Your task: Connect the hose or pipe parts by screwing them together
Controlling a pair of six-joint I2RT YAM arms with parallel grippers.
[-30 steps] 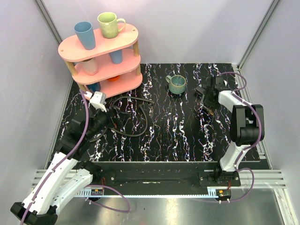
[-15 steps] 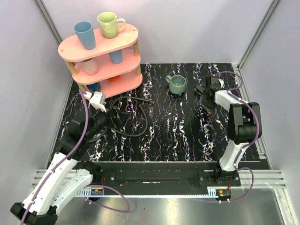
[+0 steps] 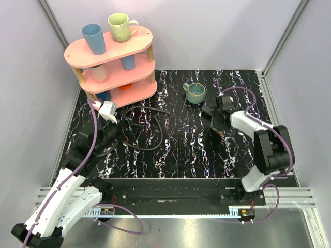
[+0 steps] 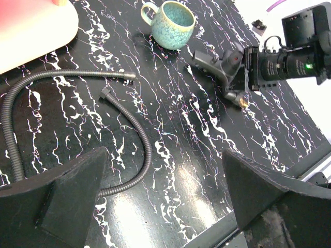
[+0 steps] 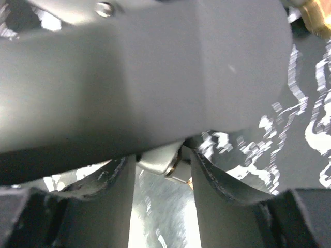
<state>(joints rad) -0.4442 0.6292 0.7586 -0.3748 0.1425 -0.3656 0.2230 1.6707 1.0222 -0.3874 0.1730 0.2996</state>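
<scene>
I see the right pincer (image 4: 247, 68) closed partway onto the dark grey fan-shaped piece (image 4: 220, 61). It holds the piece low over the bench (image 4: 170, 124), right of centre and just in front of the teal mug (image 4: 173, 23). The brass tip (image 4: 243, 102) points down at the bench, but I can't tell whether it touches. In the right wrist view the piece's blurred grey body fills nearly everything, so where the fingers (image 5: 106, 191) meet it is hard to make out.

The left pincer (image 4: 163, 165) stands wide open with nothing in it, over the bench's left side. The 2 black hoses (image 4: 147, 152) lie curled there, well apart from the piece, their near ends close together but not joined. The longer hose (image 4: 67, 75) runs out of sight behind a finger in the left wrist view.
</scene>
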